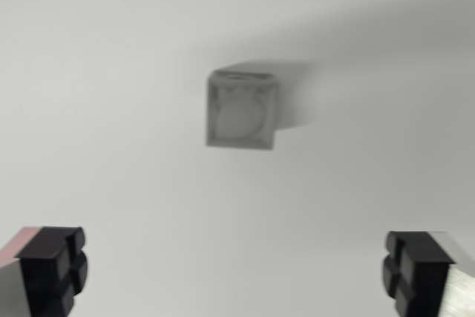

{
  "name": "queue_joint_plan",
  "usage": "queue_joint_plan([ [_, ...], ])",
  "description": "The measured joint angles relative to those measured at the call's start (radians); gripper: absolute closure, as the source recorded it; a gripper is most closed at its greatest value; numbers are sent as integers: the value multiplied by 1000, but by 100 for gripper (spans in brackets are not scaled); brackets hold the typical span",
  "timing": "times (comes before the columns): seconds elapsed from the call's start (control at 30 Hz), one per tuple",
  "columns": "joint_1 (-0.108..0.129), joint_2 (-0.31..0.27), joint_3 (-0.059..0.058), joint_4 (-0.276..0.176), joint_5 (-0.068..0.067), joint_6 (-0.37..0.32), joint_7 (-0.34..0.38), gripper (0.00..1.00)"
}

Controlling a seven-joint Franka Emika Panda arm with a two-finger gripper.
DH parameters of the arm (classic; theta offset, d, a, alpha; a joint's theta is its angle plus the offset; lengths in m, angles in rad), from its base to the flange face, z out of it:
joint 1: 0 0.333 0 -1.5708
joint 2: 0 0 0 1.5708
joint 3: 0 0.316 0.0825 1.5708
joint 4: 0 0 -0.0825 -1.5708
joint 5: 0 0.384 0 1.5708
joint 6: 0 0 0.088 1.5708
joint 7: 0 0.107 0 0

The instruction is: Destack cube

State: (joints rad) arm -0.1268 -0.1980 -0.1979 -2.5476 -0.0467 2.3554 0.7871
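**Grey cube alone on a pale surface, gripper wide apart above it**

A small grey cube with a pale round disc set into its upper face (pixel 242 113) sits on a plain, whitish matte surface (pixel 111 109). The picture is somewhat blurred, so fine marks on the cube cannot be read; a darker frame runs round the disc, and a narrow strip of the far side shows along the top edge. A soft grey shadow falls from the cube toward the wrist view's right and slightly upward, touching the cube's right side.

Whether this cube stands on another one beneath it cannot be told from straight above; only one block is visible.

The robot's gripper (pixel 237 272) is spread wide, holding nothing. Its two black, ribbed fingertips (pixel 56 265) appear at the lower corners of the frame, one well to the left of and below the cube, the other well to the right of and below it. Both are clear of the cube, with bare surface between them. The cube lies roughly midway between the two fingers, above the line joining them in the view.
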Motion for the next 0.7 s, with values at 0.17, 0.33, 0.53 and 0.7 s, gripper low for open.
queue_joint_plan([
  [0.17, 0, -32, 1, 19, -5, -49, 5, 0],
  [0.33, 0, -60, 3, 41, -8, -99, 8, 0],
  [0.53, 0, -84, 6, 65, -10, -147, 11, 0],
  [0.7, 0, -100, 7, 82, -12, -180, 12, 0],
])
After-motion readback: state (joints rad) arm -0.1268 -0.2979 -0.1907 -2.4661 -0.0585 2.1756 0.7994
